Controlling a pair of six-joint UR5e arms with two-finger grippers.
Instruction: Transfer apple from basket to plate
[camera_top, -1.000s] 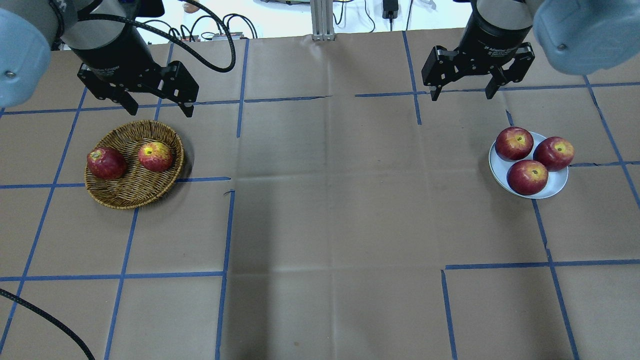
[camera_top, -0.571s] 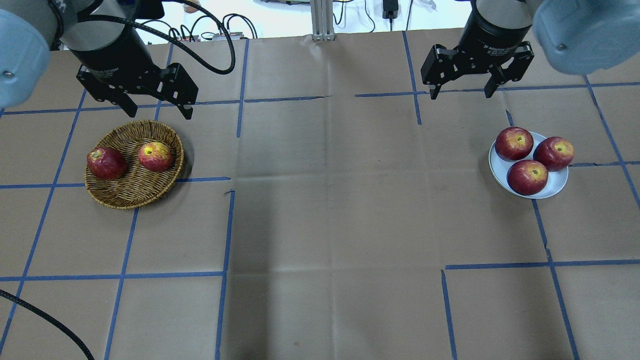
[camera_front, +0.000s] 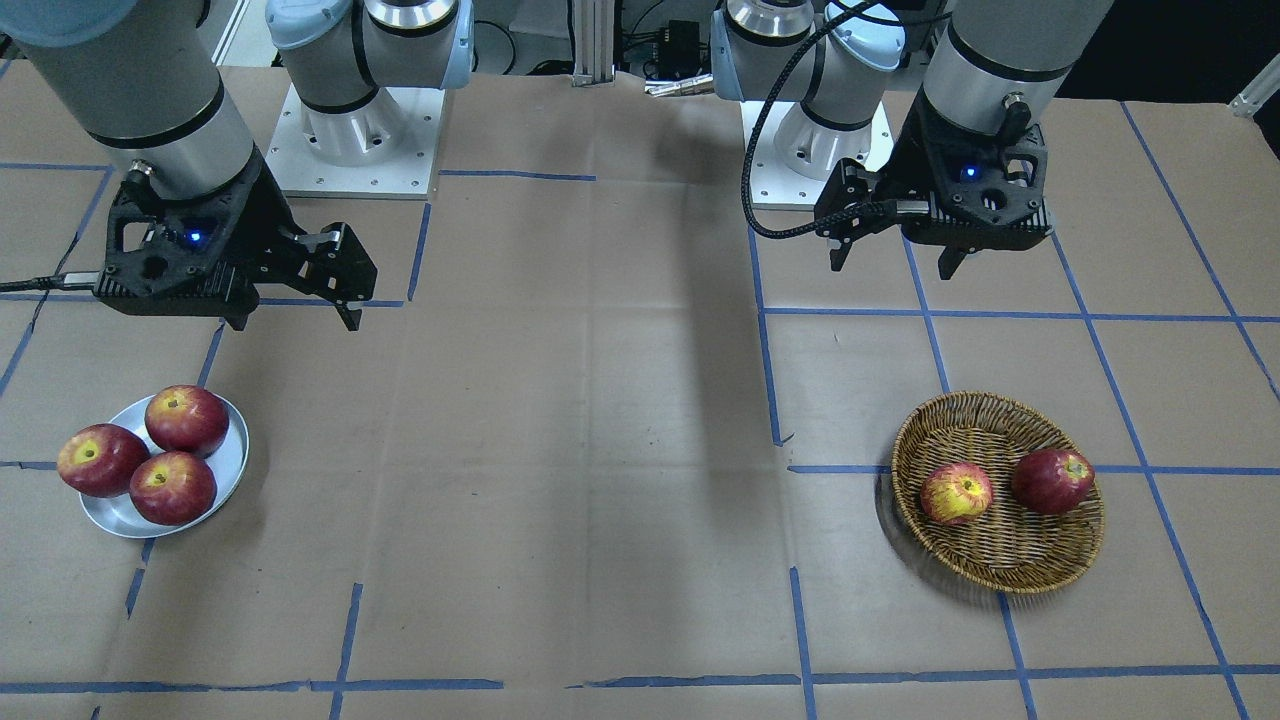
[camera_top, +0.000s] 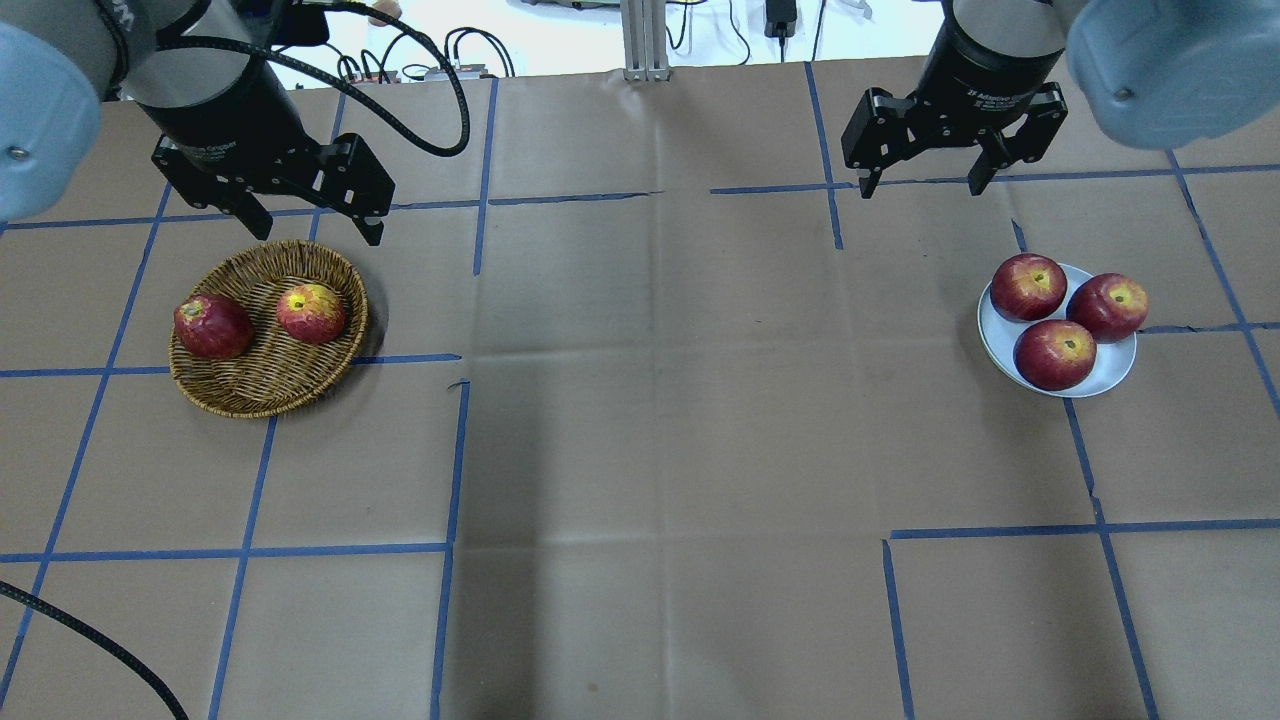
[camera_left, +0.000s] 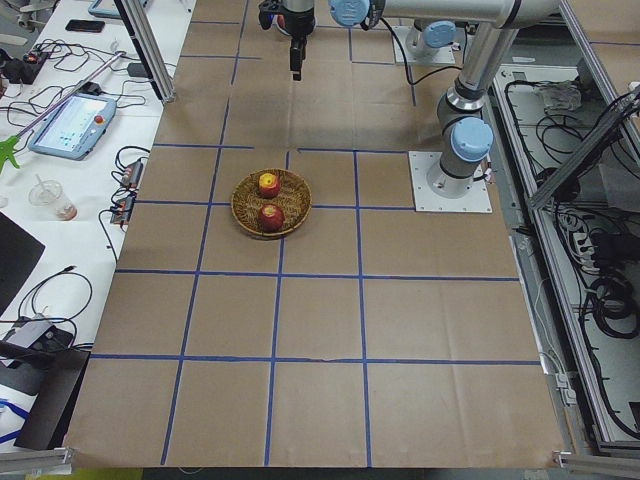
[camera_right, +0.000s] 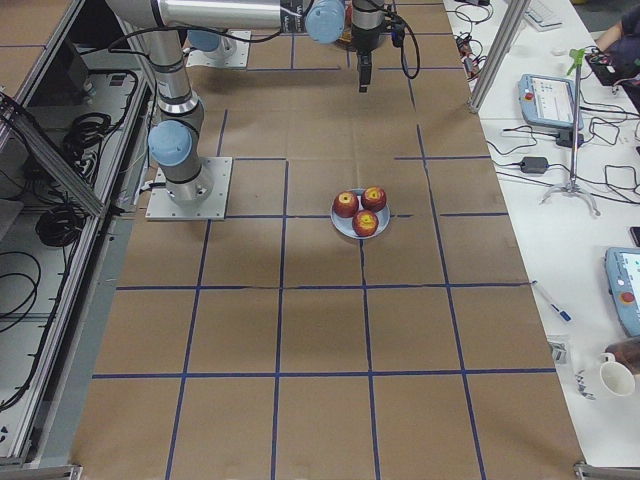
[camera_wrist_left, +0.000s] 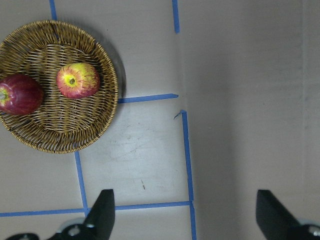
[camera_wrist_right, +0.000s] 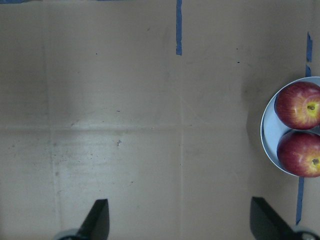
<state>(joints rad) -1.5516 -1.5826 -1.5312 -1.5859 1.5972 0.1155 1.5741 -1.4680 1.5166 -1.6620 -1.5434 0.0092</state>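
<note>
The yellow-and-red apple (camera_top: 311, 312) lies in the wicker basket (camera_top: 270, 400) next to a dark red apple (camera_top: 212, 326). It also shows in the front view (camera_front: 956, 493) and the left wrist view (camera_wrist_left: 78, 80). My left gripper (camera_top: 318, 232) is open and empty. It hangs above the table just past the basket's rim, toward the top of the overhead view. The pale plate (camera_top: 1110, 375) holds three dark red apples. My right gripper (camera_top: 922, 188) is open and empty, up and to the left of the plate in the overhead view.
Brown paper with blue tape lines covers the table. A black cable (camera_top: 430, 90) loops from the left arm above the table. In the right wrist view the plate (camera_wrist_right: 267, 145) sits at the right edge.
My left gripper has edged slightly toward the basket. My right gripper has not moved. Both stay open, and the apples have not moved.
</note>
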